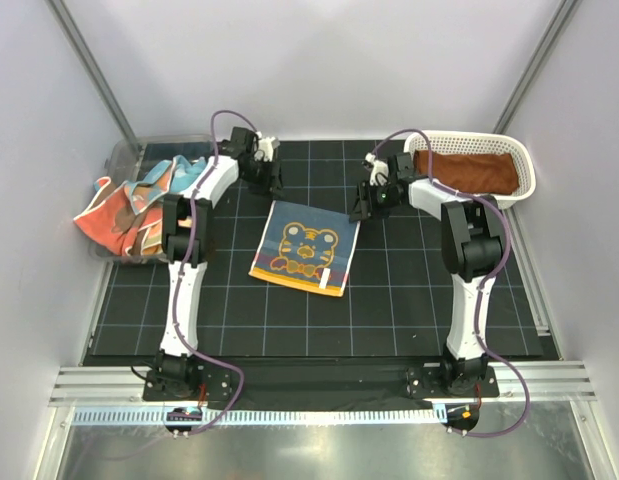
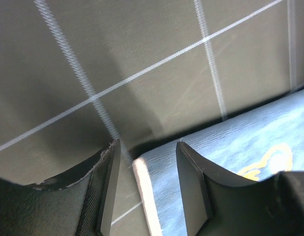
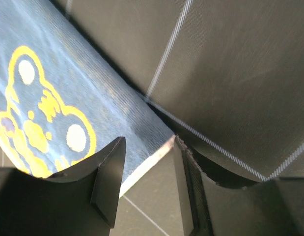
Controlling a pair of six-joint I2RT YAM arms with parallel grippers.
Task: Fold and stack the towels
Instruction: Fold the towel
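A blue towel (image 1: 301,247) with a yellow tiger print lies flat on the black grid mat. Its far-left corner (image 2: 156,187) shows between my left gripper's (image 2: 146,164) fingers, which stand apart and do not pinch it. Its far-right corner (image 3: 142,142) lies likewise under my right gripper (image 3: 149,152), whose jaws are also apart. From above, the left gripper (image 1: 269,185) and right gripper (image 1: 361,207) hover at the towel's two far corners. A rust-brown towel (image 1: 469,172) lies folded in the basket. Several patterned towels (image 1: 129,205) are heaped at the left.
The white lattice basket (image 1: 526,160) stands at the back right. A clear plastic bin (image 1: 124,155) at the back left holds the heaped cloths, which spill over its side. Grey walls close in both sides. Bare mat (image 1: 319,325) lies in front of the towel.
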